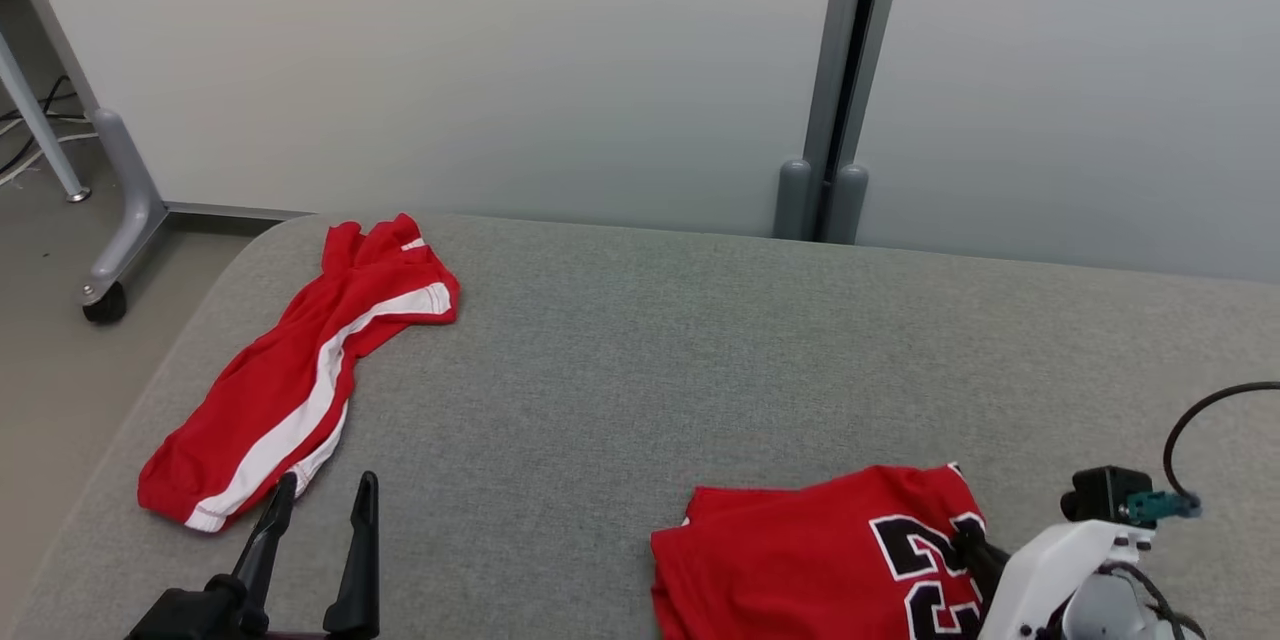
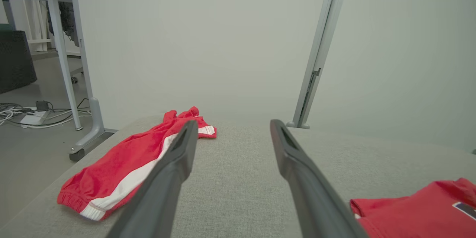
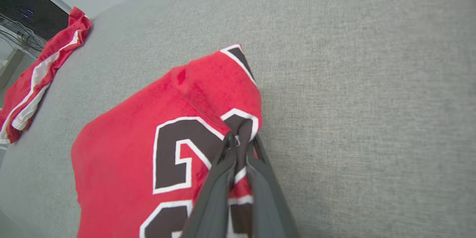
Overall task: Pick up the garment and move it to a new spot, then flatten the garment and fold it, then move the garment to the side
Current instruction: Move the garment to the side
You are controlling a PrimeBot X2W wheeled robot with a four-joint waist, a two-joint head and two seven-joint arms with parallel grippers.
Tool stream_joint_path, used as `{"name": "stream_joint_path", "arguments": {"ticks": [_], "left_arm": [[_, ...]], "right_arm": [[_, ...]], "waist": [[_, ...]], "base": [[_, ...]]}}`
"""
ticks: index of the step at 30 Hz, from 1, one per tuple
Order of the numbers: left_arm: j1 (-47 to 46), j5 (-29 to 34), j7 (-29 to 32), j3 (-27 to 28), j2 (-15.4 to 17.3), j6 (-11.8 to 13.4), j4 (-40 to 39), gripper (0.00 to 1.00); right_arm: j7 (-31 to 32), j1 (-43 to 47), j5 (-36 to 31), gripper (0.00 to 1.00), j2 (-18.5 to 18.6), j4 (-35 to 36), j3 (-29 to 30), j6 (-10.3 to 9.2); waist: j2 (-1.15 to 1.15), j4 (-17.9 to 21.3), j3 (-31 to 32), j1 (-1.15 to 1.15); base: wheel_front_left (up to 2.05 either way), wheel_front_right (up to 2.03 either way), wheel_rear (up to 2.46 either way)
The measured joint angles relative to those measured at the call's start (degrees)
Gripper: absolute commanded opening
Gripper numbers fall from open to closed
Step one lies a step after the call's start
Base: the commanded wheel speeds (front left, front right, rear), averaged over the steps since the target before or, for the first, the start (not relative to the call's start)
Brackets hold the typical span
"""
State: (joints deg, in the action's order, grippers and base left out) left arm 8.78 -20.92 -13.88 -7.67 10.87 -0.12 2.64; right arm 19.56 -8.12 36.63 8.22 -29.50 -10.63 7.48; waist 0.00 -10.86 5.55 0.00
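Right tool (image 3: 242, 140) pinches the jersey (image 3: 122, 137) edge, angled down; left tool (image 2: 233, 123) spread, apparently hovering.

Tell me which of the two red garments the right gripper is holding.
The jersey with the black number, pinched at its edge by the shut right gripper. The white-striped shorts lie apart, far left.

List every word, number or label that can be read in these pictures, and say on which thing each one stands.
"2": large black digit, white outline, on the red jersey.
Next digit beside it: partly covered by the right gripper, whose jaws are shut on the cloth; maybe "3", not sure.
Second row of digits below: cut off, not readable.
Red shorts: no text.
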Motion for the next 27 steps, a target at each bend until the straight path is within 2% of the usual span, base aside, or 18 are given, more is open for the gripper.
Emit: {"name": "stream_joint_path", "arguments": {"ticks": [10,27], "left_arm": [[-0.74,0.0,-0.34,-2.66,-1.51,-0.89,-0.99,1.0],[-4.93,0.83,-1.02,-3.98,-2.82,-2.54,-0.21,1.0]], "right_arm": [[-2.29,-4.24,1.02,0.0,4.0,3.97,-4.26,0.0],[-6.25,-8.28,3.69,0.0,6.41,7.05,-7.12,0.0]], "waist": [[0.0,6.78,0.16,0.0],[0.0,24.53,-3.34,0.0]], "base": [[0.0,0.0,0.0],[0.0,0.0,0.0]]}}
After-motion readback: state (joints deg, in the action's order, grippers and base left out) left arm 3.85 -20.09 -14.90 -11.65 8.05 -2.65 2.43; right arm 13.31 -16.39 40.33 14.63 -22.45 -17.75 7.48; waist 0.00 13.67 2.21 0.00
